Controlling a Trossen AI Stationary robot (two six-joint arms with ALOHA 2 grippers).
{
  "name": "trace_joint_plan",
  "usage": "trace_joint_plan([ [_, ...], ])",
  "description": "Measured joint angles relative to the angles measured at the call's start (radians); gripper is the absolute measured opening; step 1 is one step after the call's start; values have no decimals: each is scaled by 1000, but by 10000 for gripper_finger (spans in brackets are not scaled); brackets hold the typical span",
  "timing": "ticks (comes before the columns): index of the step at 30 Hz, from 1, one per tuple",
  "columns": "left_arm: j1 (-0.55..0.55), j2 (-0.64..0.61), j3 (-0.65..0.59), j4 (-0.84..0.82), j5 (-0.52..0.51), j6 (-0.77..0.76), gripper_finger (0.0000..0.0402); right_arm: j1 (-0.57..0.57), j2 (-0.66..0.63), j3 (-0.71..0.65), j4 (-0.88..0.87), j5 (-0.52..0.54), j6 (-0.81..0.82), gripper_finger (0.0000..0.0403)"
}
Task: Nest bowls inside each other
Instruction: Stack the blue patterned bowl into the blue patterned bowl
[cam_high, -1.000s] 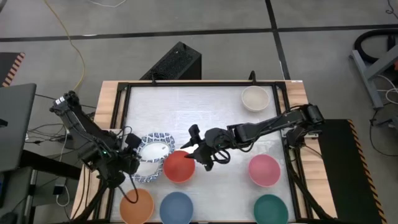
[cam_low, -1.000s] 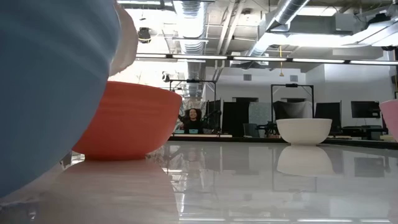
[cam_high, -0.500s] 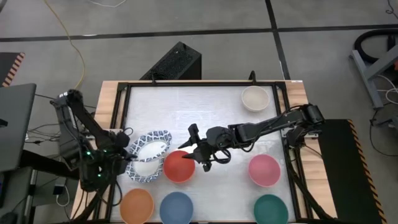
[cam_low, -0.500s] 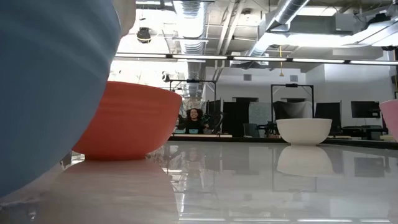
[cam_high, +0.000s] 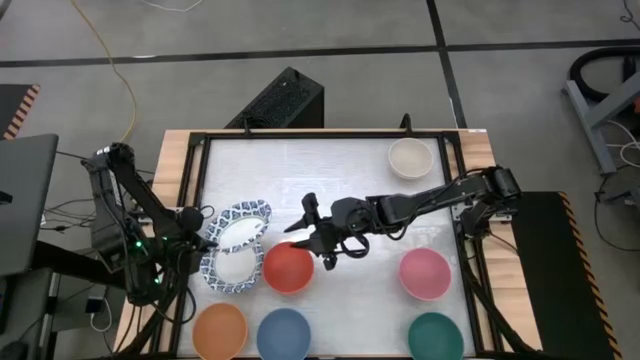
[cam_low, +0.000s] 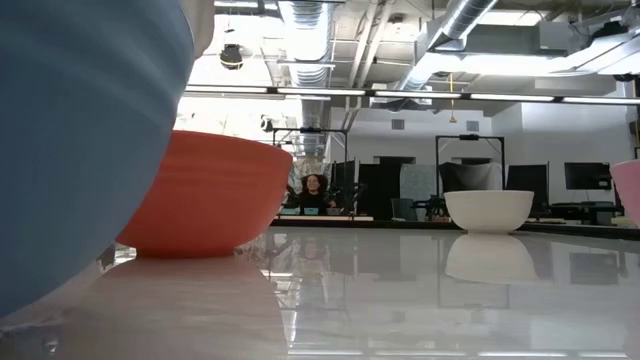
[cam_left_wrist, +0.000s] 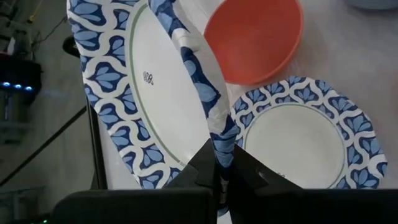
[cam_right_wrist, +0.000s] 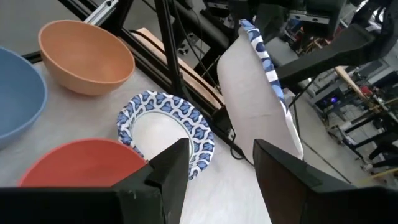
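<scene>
On the table, lower left of the high view: a cluster of bowls beside both grippers.

Left gripper (cam_high: 205, 243): clenched on the rim of a blue-patterned bowl (cam_high: 237, 227), holding it tilted on edge above the table's left side; the left wrist view shows the fingers pinching the patterned rim.
Second patterned bowl (cam_high: 228, 268): flat on the table, just below the lifted one in the high view, touching or nearly touching the red bowl.
Red bowl (cam_high: 288, 267): lower centre-left of the high view, upright on the table.
Right gripper (cam_high: 317, 245): fingers spread and released, grasping nothing, poised over the upper edge of the red bowl, arm reaching in from the right.
Orange bowl (cam_high: 220, 331): bottom left of the high view, near the table's edge.
Blue bowl (cam_high: 284, 333): bottom row, just right of the orange one; fills the left of the low view.
Pink bowl (cam_high: 425, 273): lower right, well apart from the grippers.
Green bowl (cam_high: 436, 337): bottom right corner.
Beige bowl (cam_high: 410, 158): upper right of the table, alone.
Table (cam_high: 330, 180): pale glossy surface in a black frame.
</scene>
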Motion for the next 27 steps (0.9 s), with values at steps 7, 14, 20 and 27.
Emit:
trace_joint_plan([
  [7, -35, -55, -125, 32, -46, -8, 0, 0, 0, 0, 11, -42, -12, 198],
  [14, -38, -162, -256, 195, -30, 22, 0, -6, 22, 0, 111, -108, -13, 198],
  [20, -37, -179, -298, 209, -13, 11, 0, -19, 123, 19, 222, -130, -62, 198],
  [27, -36, -177, -309, 144, 85, -54, 0, -26, 193, 159, 152, -123, -94, 206],
])
